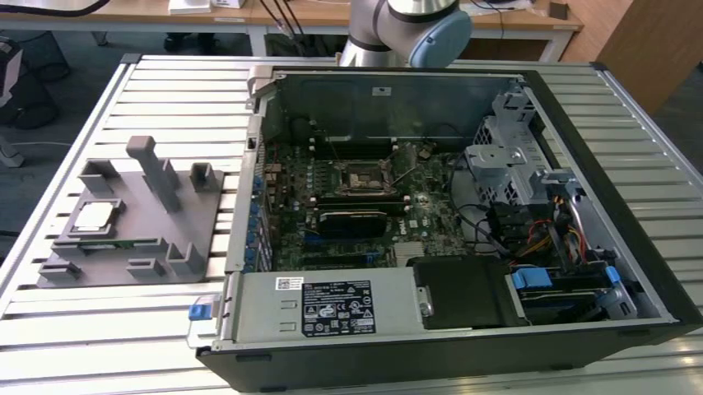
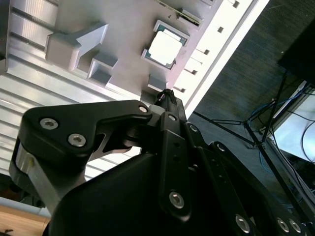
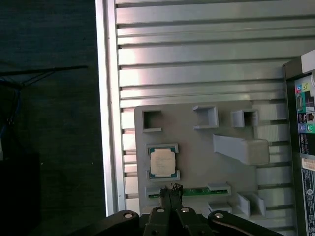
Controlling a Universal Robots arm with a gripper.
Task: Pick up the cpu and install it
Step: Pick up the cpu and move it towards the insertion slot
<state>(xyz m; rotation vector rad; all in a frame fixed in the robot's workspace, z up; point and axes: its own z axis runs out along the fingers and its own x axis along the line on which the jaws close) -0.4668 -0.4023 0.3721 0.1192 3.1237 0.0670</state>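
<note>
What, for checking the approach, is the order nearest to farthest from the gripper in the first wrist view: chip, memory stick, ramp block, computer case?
From the gripper:
1. memory stick, next to its tip.
2. chip, just beyond the stick.
3. ramp block, further across the grey tray.
4. computer case, beside the tray.

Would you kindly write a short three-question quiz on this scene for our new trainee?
1. True or false: the cpu already sits inside the computer case.
2. Choose one: the gripper is (A) shut on the cpu, (B) shut and empty, (C) wide open.
3. Fill in: the grey fixture plate carrying the cpu lies on the exterior view's ___ of the case.
Key: 1 false; 2 B; 3 left.
</note>
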